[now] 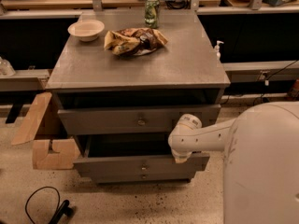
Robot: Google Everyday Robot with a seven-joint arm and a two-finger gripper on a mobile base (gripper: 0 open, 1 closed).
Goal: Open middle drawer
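The grey cabinet [140, 64] has three drawers stacked in its front. The middle drawer [117, 164] stands pulled out toward me, with a dark opening above its front and a small brass knob [144, 167] at its centre. My gripper [180, 157] hangs at the end of the white arm [205, 136], at the right end of the middle drawer's front, by its top edge. The arm's white wrist covers most of the gripper. The top drawer [107, 120] sits above with its own knob [141, 122], and the bottom drawer [121, 177] shows just below.
On the cabinet top lie a white bowl [86, 30], a crumpled snack bag [133, 41] and a green can [151, 12]. A cardboard box [46, 139] stands on the floor at the left, and a black cable [44, 206] lies in front. My white body [261, 167] fills the lower right.
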